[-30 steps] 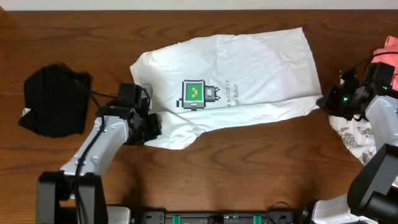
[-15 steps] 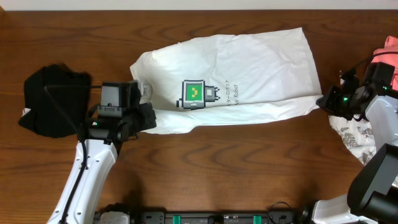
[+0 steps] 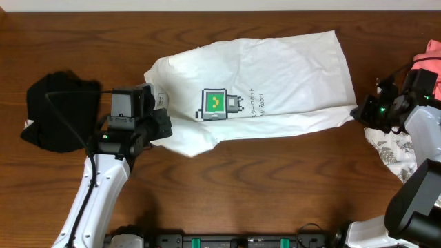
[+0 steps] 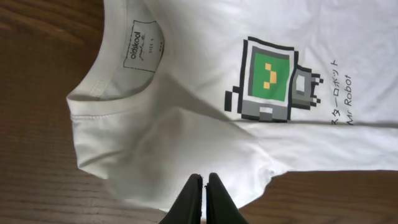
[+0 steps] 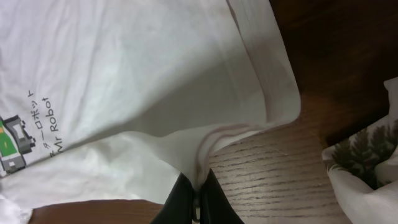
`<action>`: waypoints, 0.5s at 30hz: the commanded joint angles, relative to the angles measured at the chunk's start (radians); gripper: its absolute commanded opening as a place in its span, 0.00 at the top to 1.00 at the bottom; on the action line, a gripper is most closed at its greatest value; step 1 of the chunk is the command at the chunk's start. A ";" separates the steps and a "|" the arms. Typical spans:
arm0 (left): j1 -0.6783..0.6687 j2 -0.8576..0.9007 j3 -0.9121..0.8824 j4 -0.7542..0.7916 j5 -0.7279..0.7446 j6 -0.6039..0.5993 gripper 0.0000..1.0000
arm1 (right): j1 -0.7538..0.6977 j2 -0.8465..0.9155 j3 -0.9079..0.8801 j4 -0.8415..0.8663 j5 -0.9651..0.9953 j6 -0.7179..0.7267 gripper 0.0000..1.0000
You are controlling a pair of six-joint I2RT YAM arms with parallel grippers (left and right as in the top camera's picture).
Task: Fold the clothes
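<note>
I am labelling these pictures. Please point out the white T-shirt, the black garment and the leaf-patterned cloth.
white T-shirt (image 3: 296, 69): overhead view, plain middle.
black garment (image 3: 58, 124): overhead view, its middle.
leaf-patterned cloth (image 3: 387, 150): overhead view, printed part.

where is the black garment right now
In the overhead view the crumpled black cloth garment lies on the brown wooden table at the picture's far left, just beyond the left gripper and clear of the white printed T-shirt.
</note>
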 commanded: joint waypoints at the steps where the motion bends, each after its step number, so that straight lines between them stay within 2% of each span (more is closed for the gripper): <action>1: 0.000 0.001 0.018 0.000 -0.014 -0.003 0.94 | 0.006 -0.015 0.023 0.008 -0.003 0.008 0.99; 8: 0.000 0.001 0.018 0.011 -0.020 -0.010 0.94 | 0.006 -0.015 0.023 0.050 -0.004 0.009 0.99; 12: 0.000 0.007 0.017 -0.045 -0.020 -0.009 0.94 | 0.006 -0.015 0.023 0.042 -0.003 0.008 0.99; 14: 0.000 0.024 0.015 -0.058 -0.020 0.007 0.83 | 0.006 -0.015 0.023 0.042 -0.003 0.008 0.99; 15: 0.000 0.038 0.013 -0.058 -0.020 0.026 0.69 | 0.006 -0.015 0.023 0.042 -0.004 0.008 0.99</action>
